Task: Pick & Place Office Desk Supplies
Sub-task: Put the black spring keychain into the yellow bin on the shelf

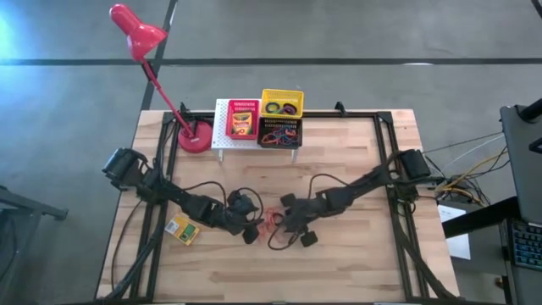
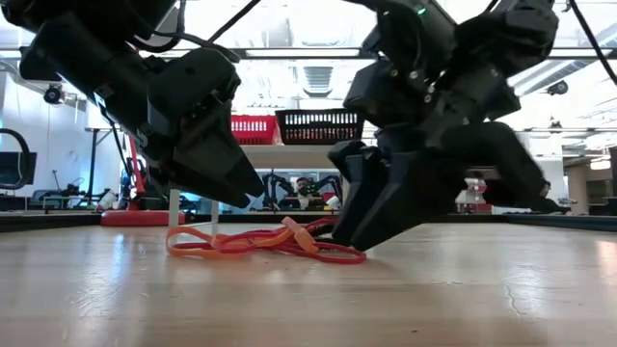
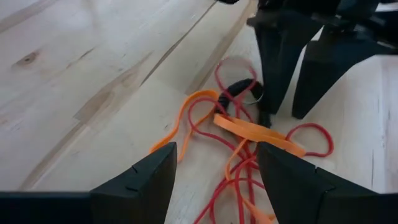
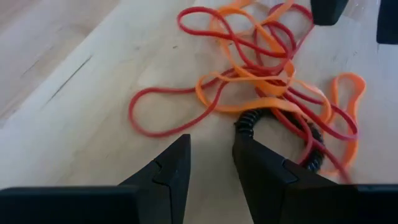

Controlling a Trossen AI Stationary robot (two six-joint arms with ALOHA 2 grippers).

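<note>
Tangled orange-red rubber bands (image 4: 267,74) mid-tabletop (image 1: 339,263) between both claws: limp, light, springy, apt to drag along together; best pinched at one raised loop; left claw (image 3: 214,165) apart, right claw (image 4: 211,155) narrowly apart, nothing held.

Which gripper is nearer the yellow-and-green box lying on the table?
Left. The left gripper sits just right of the box; the right gripper is farther, beyond the rubber bands.

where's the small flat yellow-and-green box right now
In the high view the small flat yellow-and-green box lies on the wooden table near its front left, just beside the left arm, well apart from the tangled orange-red rubber bands.
</note>
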